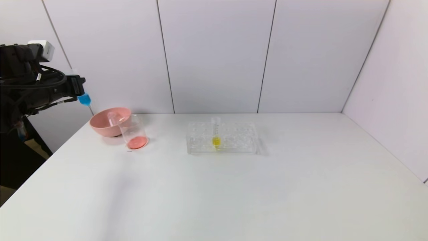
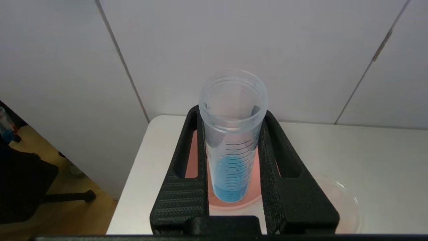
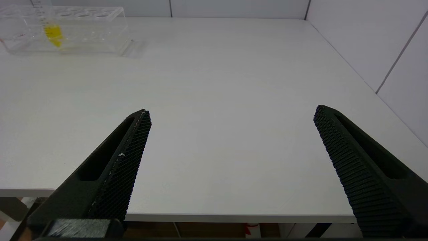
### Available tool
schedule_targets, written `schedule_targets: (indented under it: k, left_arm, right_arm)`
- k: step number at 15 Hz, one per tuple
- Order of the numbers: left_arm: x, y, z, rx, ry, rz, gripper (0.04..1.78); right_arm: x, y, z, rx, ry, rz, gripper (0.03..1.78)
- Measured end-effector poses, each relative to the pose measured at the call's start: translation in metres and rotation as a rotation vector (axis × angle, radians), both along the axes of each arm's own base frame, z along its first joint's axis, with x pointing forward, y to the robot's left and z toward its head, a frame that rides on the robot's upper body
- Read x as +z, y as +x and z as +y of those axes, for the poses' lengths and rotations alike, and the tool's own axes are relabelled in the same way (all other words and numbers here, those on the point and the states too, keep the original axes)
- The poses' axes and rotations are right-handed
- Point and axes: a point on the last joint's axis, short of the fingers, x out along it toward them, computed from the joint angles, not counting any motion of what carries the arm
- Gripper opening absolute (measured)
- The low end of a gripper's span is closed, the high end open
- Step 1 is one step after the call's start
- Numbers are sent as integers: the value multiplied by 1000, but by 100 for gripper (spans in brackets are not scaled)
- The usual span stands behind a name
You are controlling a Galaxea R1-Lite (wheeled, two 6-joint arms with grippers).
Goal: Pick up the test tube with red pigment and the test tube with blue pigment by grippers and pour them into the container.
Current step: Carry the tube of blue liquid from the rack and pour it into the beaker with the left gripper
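My left gripper (image 1: 79, 89) is raised at the far left, above and left of the pink bowl (image 1: 100, 124). It is shut on the blue test tube (image 1: 84, 99), held upright with blue liquid at its tip. In the left wrist view the gripper (image 2: 230, 112) clamps the tube (image 2: 232, 174) over the bowl (image 2: 191, 157). The glass beaker (image 1: 133, 132) stands right of the bowl with red-orange liquid at its bottom; its rim shows in the left wrist view (image 2: 347, 201). No tube with red liquid shows; a clear tube (image 1: 112, 117) leans in the bowl. My right gripper (image 3: 232, 112) is open and empty over the table's near edge.
A clear tube rack (image 1: 234, 139) stands mid-table holding a yellow-liquid tube (image 1: 216, 135); both show in the right wrist view, the rack (image 3: 93, 33) and the tube (image 3: 53, 33). White walls close the back and right. The table's left edge is close to the bowl.
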Motion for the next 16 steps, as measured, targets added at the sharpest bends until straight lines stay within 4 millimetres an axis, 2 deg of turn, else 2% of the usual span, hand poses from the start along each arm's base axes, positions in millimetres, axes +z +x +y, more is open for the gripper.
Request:
schedule_targets:
  k: [7, 16]
  left_arm:
    - [7, 10, -1, -169, 3, 77, 45]
    - [12, 25, 6, -318, 311, 193, 45]
  right_arm:
    - [0, 0, 0, 0, 0, 0, 177]
    - [0, 0, 0, 0, 0, 0, 177]
